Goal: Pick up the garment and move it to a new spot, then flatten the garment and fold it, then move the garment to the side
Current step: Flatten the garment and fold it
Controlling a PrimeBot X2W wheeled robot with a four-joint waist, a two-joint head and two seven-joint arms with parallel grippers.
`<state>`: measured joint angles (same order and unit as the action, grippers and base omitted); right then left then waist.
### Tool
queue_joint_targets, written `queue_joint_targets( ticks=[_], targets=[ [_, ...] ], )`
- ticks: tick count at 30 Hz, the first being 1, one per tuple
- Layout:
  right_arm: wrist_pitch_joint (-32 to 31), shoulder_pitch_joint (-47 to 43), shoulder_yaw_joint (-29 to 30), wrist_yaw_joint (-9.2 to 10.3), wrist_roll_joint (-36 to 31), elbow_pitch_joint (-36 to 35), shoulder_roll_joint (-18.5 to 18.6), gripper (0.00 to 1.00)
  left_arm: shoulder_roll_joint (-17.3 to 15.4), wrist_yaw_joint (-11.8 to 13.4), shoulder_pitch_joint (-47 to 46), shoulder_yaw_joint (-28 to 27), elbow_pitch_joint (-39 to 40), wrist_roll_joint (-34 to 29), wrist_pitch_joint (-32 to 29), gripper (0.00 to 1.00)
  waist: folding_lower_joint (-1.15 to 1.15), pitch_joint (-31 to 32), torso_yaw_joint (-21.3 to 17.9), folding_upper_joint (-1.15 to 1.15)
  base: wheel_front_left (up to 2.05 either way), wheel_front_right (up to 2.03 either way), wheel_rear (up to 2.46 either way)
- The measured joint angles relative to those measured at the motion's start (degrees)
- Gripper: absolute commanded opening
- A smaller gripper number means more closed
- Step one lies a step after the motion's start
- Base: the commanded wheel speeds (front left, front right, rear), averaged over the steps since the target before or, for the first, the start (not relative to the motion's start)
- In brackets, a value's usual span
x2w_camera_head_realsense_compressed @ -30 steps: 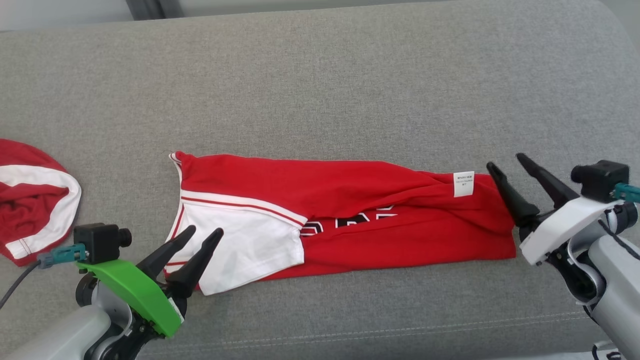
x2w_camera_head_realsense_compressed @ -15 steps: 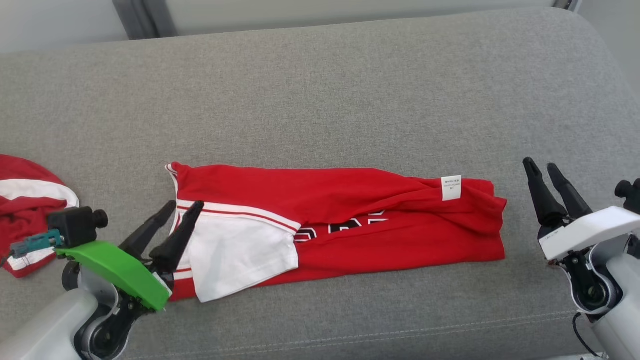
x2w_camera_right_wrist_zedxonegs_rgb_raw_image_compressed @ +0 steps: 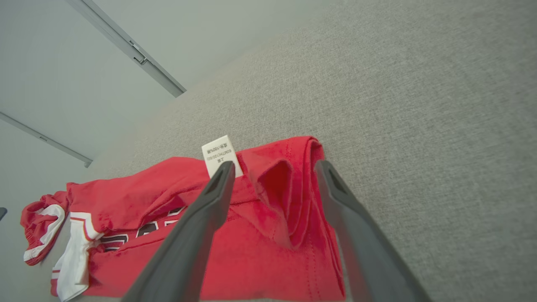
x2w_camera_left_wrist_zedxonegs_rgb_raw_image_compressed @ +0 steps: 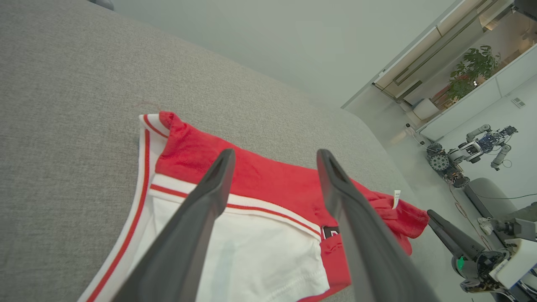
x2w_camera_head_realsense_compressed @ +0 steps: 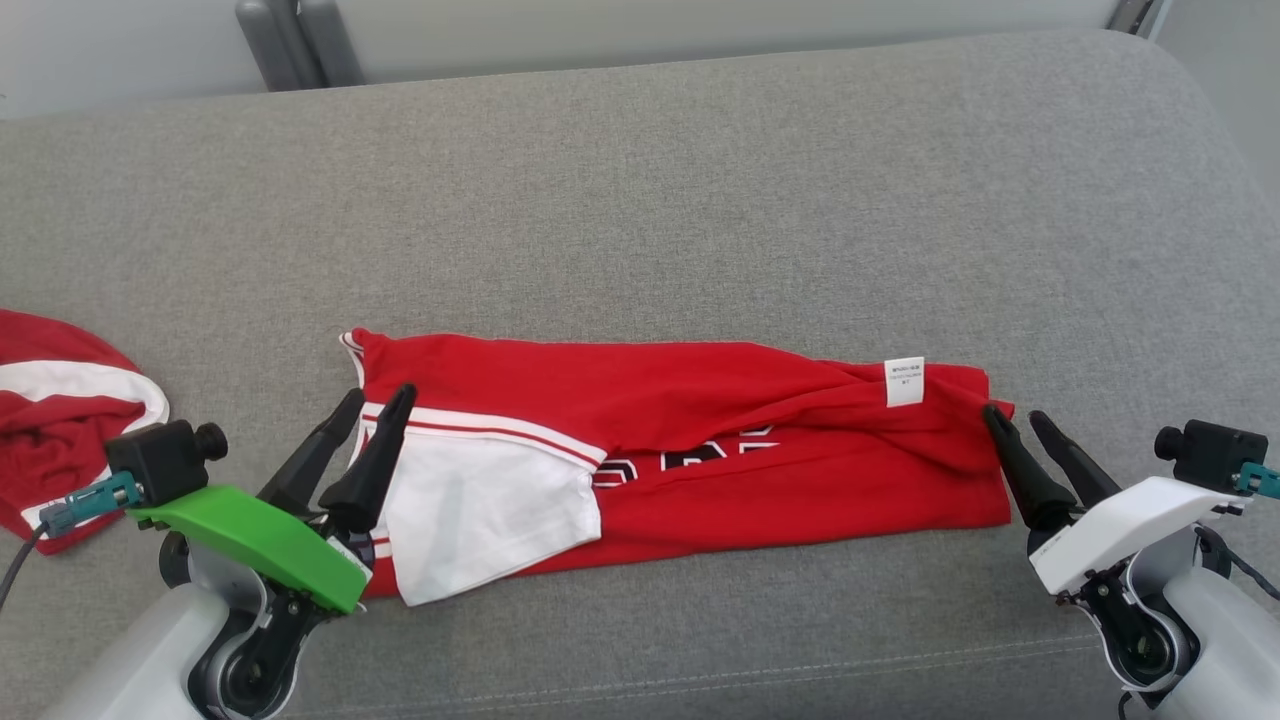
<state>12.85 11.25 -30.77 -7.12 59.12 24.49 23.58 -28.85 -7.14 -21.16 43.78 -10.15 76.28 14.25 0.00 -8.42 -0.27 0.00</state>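
We are making out only "100%" on the white tag (x2w_camera_right_wrist_zedxonegs_rgb_raw_image_compressed: 221, 156) just past one fingertip of our right gripper (x2w_camera_right_wrist_zedxonegs_rgb_raw_image_compressed: 273, 165), while the garment (x2w_camera_right_wrist_zedxonegs_rgb_raw_image_compressed: 272, 218) is only partly hiding its black-and-white lettering (x2w_camera_head_realsense_compressed: 690, 455) in a fold.

The garment (x2w_camera_head_realsense_compressed: 700, 440) is lying folded into a long red band on the grey cushion (x2w_camera_head_realsense_compressed: 640, 200), reaching from the left claw (x2w_camera_head_realsense_compressed: 380, 392) to the right claw (x2w_camera_head_realsense_compressed: 1011, 412). Its white sleeve (x2w_camera_head_realsense_compressed: 490, 500), with red-striped trim, is resting on top at the end by the left claw. Black and white letters (x2w_camera_head_realsense_compressed: 690, 455) are peeking out between the folds midway between the claws. By the right claw the cloth is bunching, and a small white label (x2w_camera_head_realsense_compressed: 904, 381) is showing there.
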Motion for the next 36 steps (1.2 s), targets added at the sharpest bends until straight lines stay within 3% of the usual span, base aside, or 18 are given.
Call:
queue_joint_targets(
  ticks=[2,7,9,12,21,36],
  targets=[
    [-0.32,0.07,0.01,0.0,-0.2,0.54,0.11,0.95,0.45,0.0,0.56,-0.23,0.09,-0.44,0.0,1.0,0.0,0.06,0.14,0.0,0.0,0.0,0.0],
    [-0.68,1.19,-0.16,0.0,-0.34,1.13,0.12,0.47,1.08,0.0,1.66,-1.08,0.11,-2.53,0.0,1.0,0.0,0.17,0.54,0.0,0.0,0.0,0.0],
    [-0.89,1.72,-0.38,0.0,-0.66,1.2,0.11,0.38,1.3,0.0,2.22,-1.18,0.11,-2.87,0.0,1.0,0.0,0.24,0.7,0.0,0.0,0.0,0.0],
    [-1.36,1.83,-0.96,0.0,-0.66,1.56,0.08,0.0,1.91,0.0,2.82,-1.27,0.12,-3.39,0.0,1.0,0.0,0.35,0.9,0.0,0.0,0.0,0.0],
    [-2.29,2.63,-1.92,0.0,-1.54,2.07,0.32,0.0,2.69,0.0,4.31,-2.64,0.41,-4.05,0.0,1.0,0.0,0.58,1.17,0.0,0.0,0.0,0.0],
    [-4.42,16.34,-4.05,0.0,-6.2,1.25,3.59,0.0,3.09,0.0,4.57,-1.09,3.2,-6.13,0.0,1.0,0.0,-2.71,2.72,0.0,0.0,0.0,0.0]
  ],
)
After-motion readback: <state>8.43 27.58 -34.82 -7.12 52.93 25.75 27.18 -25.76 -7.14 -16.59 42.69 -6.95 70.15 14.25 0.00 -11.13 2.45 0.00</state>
